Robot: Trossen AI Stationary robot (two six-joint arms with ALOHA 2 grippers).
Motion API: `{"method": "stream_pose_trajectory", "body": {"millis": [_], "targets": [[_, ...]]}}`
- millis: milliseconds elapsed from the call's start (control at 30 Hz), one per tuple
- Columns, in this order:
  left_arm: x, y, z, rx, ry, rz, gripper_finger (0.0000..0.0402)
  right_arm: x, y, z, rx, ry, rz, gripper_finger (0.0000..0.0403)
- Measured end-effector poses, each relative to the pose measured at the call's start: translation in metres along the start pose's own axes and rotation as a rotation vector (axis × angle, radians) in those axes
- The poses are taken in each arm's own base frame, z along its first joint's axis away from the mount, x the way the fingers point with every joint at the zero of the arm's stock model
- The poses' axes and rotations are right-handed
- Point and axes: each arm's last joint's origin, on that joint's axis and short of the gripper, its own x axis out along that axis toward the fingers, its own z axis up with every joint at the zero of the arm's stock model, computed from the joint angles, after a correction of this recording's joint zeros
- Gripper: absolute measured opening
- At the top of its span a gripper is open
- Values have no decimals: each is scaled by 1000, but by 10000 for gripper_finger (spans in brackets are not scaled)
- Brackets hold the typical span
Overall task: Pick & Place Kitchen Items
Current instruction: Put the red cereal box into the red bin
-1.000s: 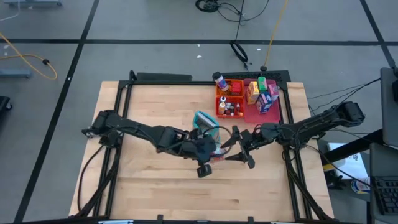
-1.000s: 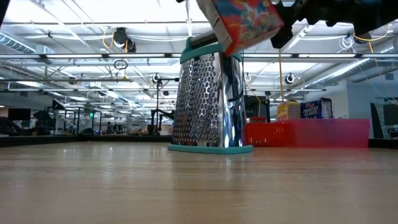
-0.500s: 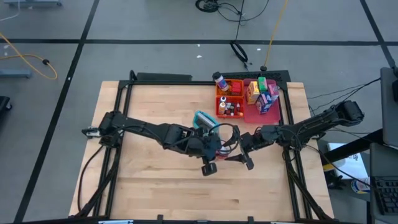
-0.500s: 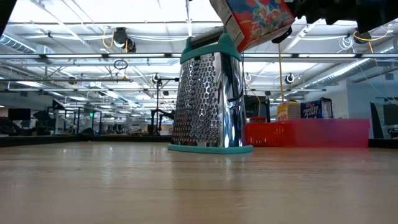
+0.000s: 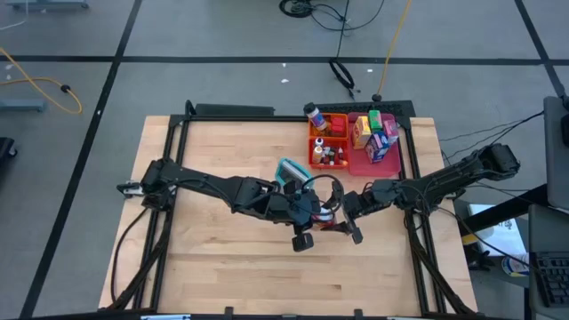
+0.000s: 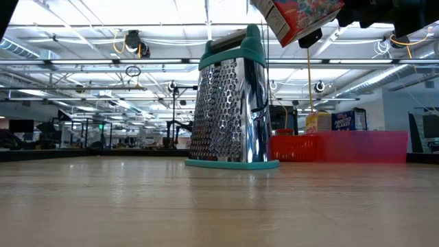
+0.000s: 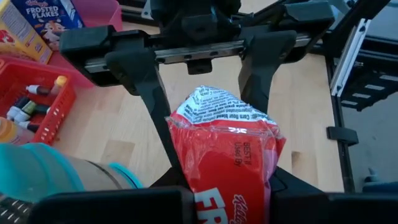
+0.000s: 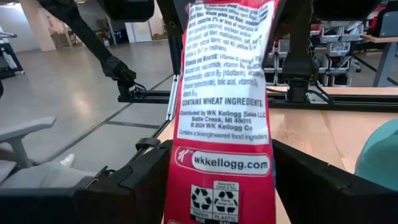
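You have the red cereal box (image 7: 227, 155) pinched in the left gripper (image 5: 313, 212), fingers nearly closed on its lower end, lifted clear of the table (image 5: 222, 267) just right of centre. The right gripper (image 5: 342, 216) sits at the box's 3 o'clock in the high view, its fingers spread wide to either side of the box's free end; you cannot tell whether they touch it. In the left wrist view the box's long axis runs away from the left gripper toward the right one, the crimped printed end leading. In the low view the box (image 6: 302, 17) hangs tilted, above and to the right of the grater (image 6: 230, 103), which stands upright on its teal base at the box's 10 o'clock in the high view. Count one box in the grip and one grater. At the table's 1 o'clock edge sit two trays side by side: an orange tray (image 5: 317, 142) with small bottles, too small to count, and a pink tray (image 5: 362, 162) holding several small boxes, with a blue one (image 5: 377, 147) nearest you.
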Motion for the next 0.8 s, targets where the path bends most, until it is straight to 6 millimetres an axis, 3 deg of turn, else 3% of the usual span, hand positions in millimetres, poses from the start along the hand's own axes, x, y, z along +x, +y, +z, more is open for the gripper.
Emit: {"method": "stream_pose_trajectory", "body": {"millis": [133,333,800], "targets": [[0,0,1,-5,-5,-2,62,1,0,3,-3,-4,0,229],[-1,-3,-1,16,-3,-1,63,2,0,4,-15,0,-4,164],[-2,-3,-1,28,4,-8,63,-1,0,6,-31,-3,-7,162]]}}
